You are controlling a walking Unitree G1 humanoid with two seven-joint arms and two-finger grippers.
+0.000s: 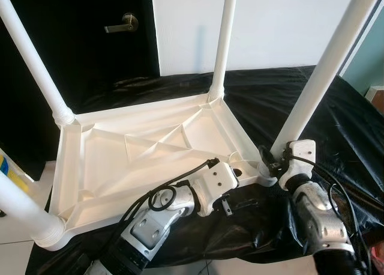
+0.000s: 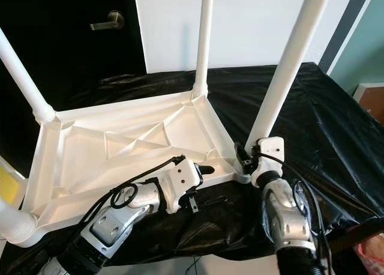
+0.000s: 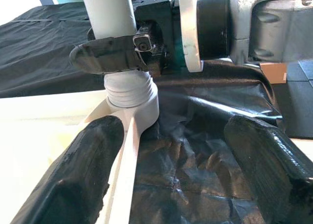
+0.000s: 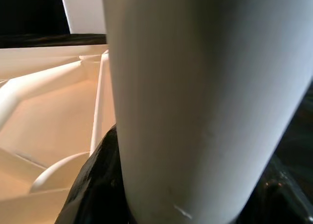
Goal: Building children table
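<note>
A white plastic children's table (image 1: 150,155) lies upside down on a black-covered surface, with its legs pointing up. My right gripper (image 1: 268,158) is shut on the near right leg (image 1: 324,71), just above its ribbed socket (image 3: 132,94). One black finger (image 3: 112,55) crosses the front of that leg. In the right wrist view the leg (image 4: 205,97) stands between the dark fingers (image 4: 98,185). My left gripper (image 2: 210,184) is open, low beside the table's near rim, and points at the same corner. Its two fingers (image 3: 83,170) hold nothing; one rests by the rim, the other is over the black sheet.
Three other legs stand at the far left (image 1: 33,59), far right (image 1: 223,41) and near left (image 1: 24,212) corners. The black sheet (image 1: 348,125) spreads out to the right. A dark door with a lever handle (image 1: 123,24) and a white wall are behind.
</note>
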